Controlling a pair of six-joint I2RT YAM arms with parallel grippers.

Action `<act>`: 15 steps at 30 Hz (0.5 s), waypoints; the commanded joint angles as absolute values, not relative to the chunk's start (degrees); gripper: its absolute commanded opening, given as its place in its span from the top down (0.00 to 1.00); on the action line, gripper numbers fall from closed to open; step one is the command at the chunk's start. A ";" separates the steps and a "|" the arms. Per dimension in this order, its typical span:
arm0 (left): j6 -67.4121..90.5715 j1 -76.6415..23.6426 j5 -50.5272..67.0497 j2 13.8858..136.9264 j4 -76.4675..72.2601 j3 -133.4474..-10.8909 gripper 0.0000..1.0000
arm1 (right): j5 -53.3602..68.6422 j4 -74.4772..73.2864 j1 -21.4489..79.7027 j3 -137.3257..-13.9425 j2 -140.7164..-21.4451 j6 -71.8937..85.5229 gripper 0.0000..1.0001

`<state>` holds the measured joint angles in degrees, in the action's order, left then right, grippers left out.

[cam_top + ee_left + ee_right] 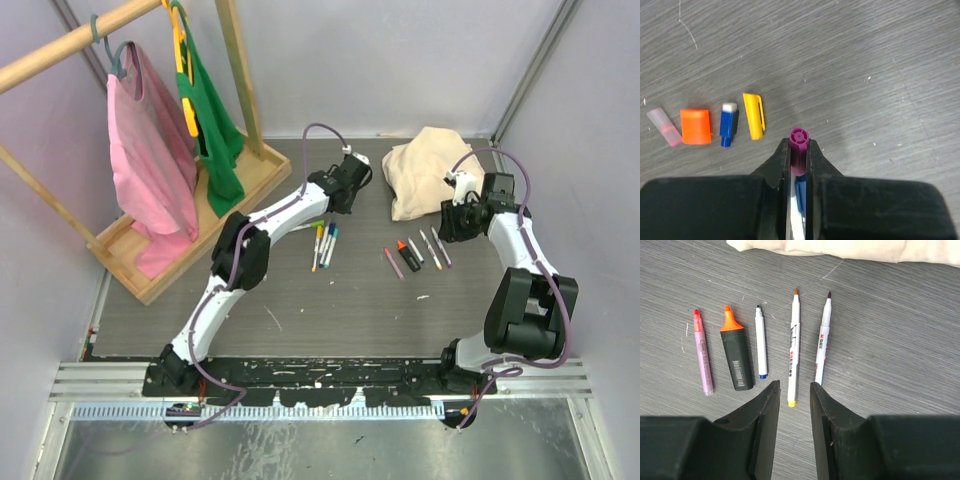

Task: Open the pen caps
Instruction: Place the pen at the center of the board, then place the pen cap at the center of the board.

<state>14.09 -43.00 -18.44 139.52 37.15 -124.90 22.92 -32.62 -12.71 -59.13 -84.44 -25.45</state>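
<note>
Mind that the small purple plastic cap (799, 136), pinched end-up in your clamped left gripper (799, 152), may bounce and roll if dropped from above the grey table (865, 60) beside the yellow clip cap (754, 115), while your right gripper (792, 390) hovers part-open, empty, over uncapped pens (794, 340).

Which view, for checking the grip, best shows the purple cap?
Left wrist: the purple cap sits close-up, clamped in the left gripper's jaws. Top external hides it beneath that gripper; right wrist shows only uncapped pens.
</note>
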 commanded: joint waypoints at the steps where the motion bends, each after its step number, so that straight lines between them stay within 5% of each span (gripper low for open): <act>1: 9.31 -42.86 -20.44 142.88 41.92 -132.57 0.92 | 25.04 -31.38 -12.68 -59.11 -81.31 -26.38 0.64; 6: 8.74 -42.30 -20.27 144.73 40.62 -134.21 0.82 | 25.56 -31.51 -12.73 -59.14 -80.95 -26.53 0.64; 15: 8.82 -41.52 -19.38 147.20 39.44 -136.09 0.77 | 26.33 -31.48 -12.63 -59.03 -80.16 -26.73 0.64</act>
